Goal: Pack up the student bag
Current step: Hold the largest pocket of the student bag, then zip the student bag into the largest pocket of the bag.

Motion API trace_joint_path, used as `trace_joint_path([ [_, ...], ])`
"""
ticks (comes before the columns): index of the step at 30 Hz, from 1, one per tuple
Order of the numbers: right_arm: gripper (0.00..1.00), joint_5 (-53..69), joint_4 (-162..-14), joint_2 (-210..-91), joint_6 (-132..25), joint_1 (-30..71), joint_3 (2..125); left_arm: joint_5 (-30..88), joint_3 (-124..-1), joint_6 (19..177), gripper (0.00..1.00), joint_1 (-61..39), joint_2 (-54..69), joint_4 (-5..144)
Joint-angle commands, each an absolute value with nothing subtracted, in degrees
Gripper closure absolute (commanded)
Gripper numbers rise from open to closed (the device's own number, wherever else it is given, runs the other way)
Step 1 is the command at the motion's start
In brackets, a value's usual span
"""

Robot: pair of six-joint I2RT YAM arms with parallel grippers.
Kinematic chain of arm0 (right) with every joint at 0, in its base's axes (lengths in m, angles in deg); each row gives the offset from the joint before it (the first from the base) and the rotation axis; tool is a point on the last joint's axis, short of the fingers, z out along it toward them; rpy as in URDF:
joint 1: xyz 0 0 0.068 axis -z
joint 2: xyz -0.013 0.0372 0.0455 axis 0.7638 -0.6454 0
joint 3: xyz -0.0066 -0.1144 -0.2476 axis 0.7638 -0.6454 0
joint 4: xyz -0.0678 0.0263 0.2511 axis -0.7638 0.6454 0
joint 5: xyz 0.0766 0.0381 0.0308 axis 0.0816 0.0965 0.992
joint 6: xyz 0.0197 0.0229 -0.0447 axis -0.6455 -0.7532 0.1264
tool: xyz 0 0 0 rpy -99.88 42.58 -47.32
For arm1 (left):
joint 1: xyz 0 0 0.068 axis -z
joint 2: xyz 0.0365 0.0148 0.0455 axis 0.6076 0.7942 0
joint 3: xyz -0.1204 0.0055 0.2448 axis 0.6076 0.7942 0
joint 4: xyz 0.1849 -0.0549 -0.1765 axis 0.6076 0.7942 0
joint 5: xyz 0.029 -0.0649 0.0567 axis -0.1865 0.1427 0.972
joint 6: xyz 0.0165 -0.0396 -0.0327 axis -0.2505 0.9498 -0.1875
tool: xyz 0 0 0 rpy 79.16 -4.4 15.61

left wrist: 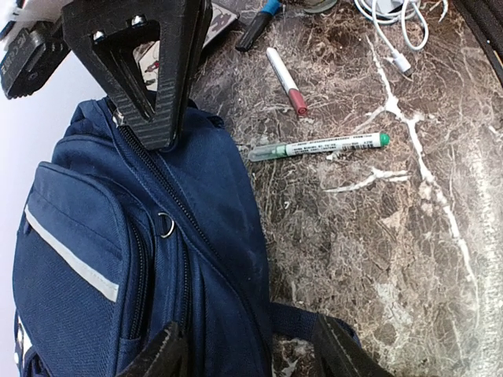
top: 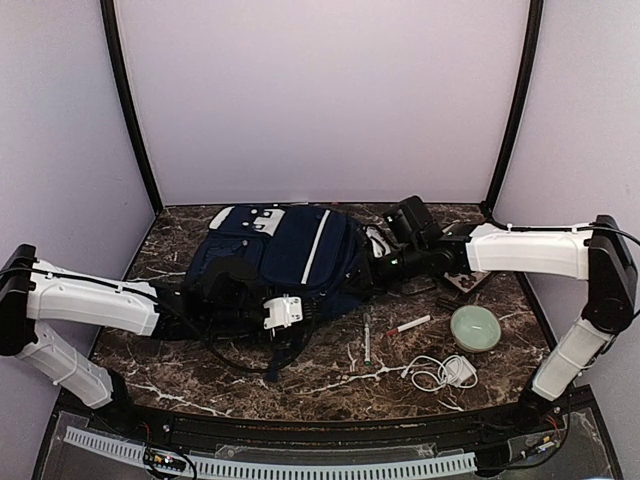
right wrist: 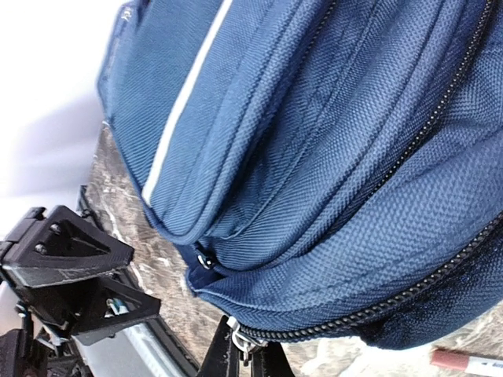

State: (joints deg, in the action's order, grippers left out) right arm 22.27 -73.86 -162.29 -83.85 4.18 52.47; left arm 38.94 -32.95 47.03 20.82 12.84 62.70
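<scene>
The navy-blue student bag (top: 285, 255) lies flat at the back middle of the table, its zippers closed. My right gripper (top: 378, 268) is at the bag's right side; in the right wrist view it (right wrist: 250, 357) is shut on a silver zipper pull (right wrist: 245, 339) at the end of a closed zipper. My left gripper (top: 295, 312) is at the bag's near edge. In the left wrist view it (left wrist: 251, 345) is open, its jaws straddling the bag's side (left wrist: 196, 259) and a blue strap (left wrist: 302, 320). The right gripper also shows in the left wrist view (left wrist: 149, 78).
A green marker (top: 367, 338) and a red-capped pen (top: 408, 326) lie near the bag's right front. A white charger with cable (top: 440, 372), a pale green bowl (top: 475, 327) and a dark item (top: 462, 285) sit on the right. Booth walls stand close behind.
</scene>
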Motion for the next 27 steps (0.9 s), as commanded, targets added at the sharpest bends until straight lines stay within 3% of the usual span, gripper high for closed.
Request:
trace_joint_path([
  [1,1.0,26.9,-86.1,-158.6,-86.2,2.6,57.2,39.1,-30.5,51.3,0.44,20.8,11.6,60.0],
  [10,1.0,29.1,-88.0,-160.6,-87.2,0.4,60.5,47.4,-37.0,50.4,0.54,20.8,19.5,57.6],
  [12,1.0,29.3,-87.9,-160.4,-87.1,0.4,60.5,48.6,-37.9,50.0,0.69,20.8,20.9,56.7],
  [14,1.0,28.5,-86.2,-160.1,-86.1,0.5,60.5,49.7,-38.6,50.4,0.96,20.8,21.5,56.6],
  [15,1.0,27.7,-84.6,-159.9,-85.1,0.5,60.7,50.0,-38.5,50.9,1.0,20.8,21.3,56.5],
  [22,1.0,18.8,-66.5,-157.1,-74.6,6.9,60.2,49.8,-31.5,50.8,1.0,20.8,14.3,57.1],
  [27,1.0,12.8,-56.1,-155.6,-69.2,14.8,57.7,49.3,-32.2,54.3,1.0,20.8,9.5,69.1],
])
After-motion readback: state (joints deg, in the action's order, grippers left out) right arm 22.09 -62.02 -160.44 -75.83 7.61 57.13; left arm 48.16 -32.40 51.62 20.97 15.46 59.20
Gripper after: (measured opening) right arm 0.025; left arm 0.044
